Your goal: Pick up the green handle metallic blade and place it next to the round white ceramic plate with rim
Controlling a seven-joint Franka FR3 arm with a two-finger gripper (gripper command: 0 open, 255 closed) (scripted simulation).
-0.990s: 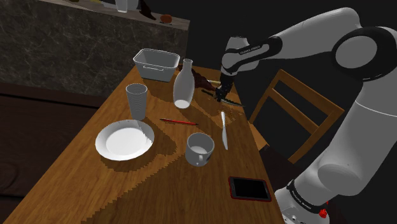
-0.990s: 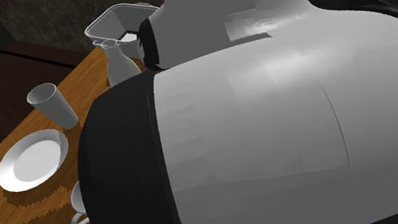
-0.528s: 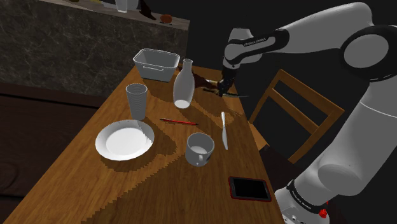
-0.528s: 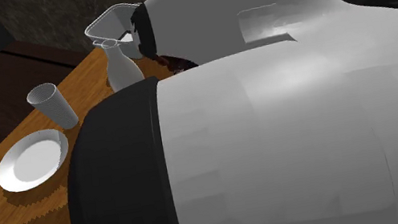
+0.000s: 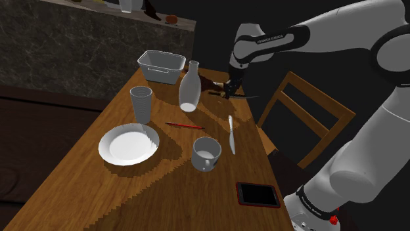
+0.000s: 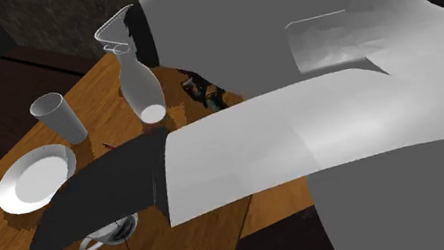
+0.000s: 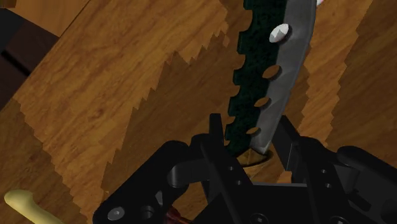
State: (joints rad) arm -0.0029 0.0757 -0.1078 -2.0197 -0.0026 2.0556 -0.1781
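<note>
My black gripper (image 5: pixel 229 89) hangs above the far end of the wooden table (image 5: pixel 79 190), beside the white bottle (image 5: pixel 189 86), and is shut on the knife (image 5: pixel 248 96). In the wrist view the knife (image 7: pixel 267 76) has a dark green scalloped handle and a grey metal blade with holes, and the fingers (image 7: pixel 217 137) clasp it from both sides over the table top. The round white rimmed plate (image 5: pixel 129 144) lies on the near part of the table toward the shoulder view's left. The plate (image 6: pixel 35 177) also appears in the second exterior view, where the arm covers most of the table.
Between gripper and plate stand a ribbed white cup (image 5: pixel 141 104), a mug (image 5: pixel 206 153), a red pencil (image 5: pixel 184 125) and a white knife (image 5: pixel 231 133). A white basin (image 5: pixel 161 65) sits at the far end, a dark tablet (image 5: pixel 257 194) near the stand, a wooden chair (image 5: pixel 309 111) beside the table.
The gripper has risen from the table top with the knife in its fingers, and the arm's upper links have swung upward. Everything else on the table has stayed put.
</note>
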